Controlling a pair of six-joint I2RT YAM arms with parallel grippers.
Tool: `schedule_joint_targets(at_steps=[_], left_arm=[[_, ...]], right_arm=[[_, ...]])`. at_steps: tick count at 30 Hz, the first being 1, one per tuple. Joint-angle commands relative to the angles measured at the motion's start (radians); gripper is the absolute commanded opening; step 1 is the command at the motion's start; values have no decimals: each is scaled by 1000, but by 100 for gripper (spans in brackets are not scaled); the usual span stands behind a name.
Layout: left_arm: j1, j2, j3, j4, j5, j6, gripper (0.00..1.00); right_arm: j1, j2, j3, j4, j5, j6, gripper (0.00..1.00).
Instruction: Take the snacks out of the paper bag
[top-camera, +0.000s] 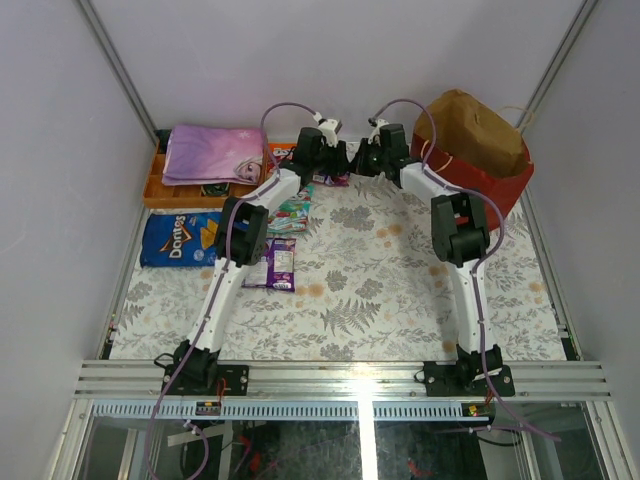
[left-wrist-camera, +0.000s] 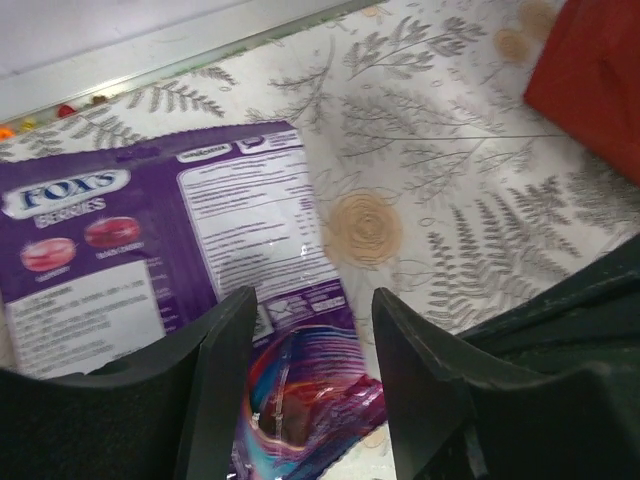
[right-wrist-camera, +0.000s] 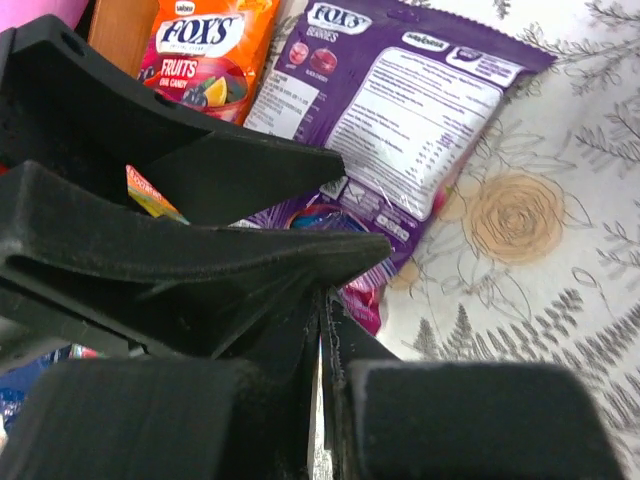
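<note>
From above, the arm bases sit nearest, and both arms reach far back with bent elbows. The left gripper (top-camera: 335, 168) and right gripper (top-camera: 360, 162) meet tip to tip. The big red paper bag (top-camera: 478, 165) stands at the back right.

Left wrist: its black fingers (left-wrist-camera: 215, 400) stand apart, holding nothing, over a flat shiny purple candy packet (left-wrist-camera: 150, 250) on the leafy tablecloth (left-wrist-camera: 450, 150).

Right wrist: its fingers (right-wrist-camera: 480, 420) are pressed together on nothing. A shiny orange candy packet (right-wrist-camera: 200, 50) lies beyond.
</note>
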Motion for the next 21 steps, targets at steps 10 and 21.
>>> schedule_joint_targets(at_steps=[10, 21], left_arm=[[27, 33, 89, -53, -75, -57, 23], [78, 42, 96, -62, -92, -188, 0]], right_arm=[[34, 91, 93, 34, -51, 63, 0], [37, 55, 13, 96, -62, 97, 0]])
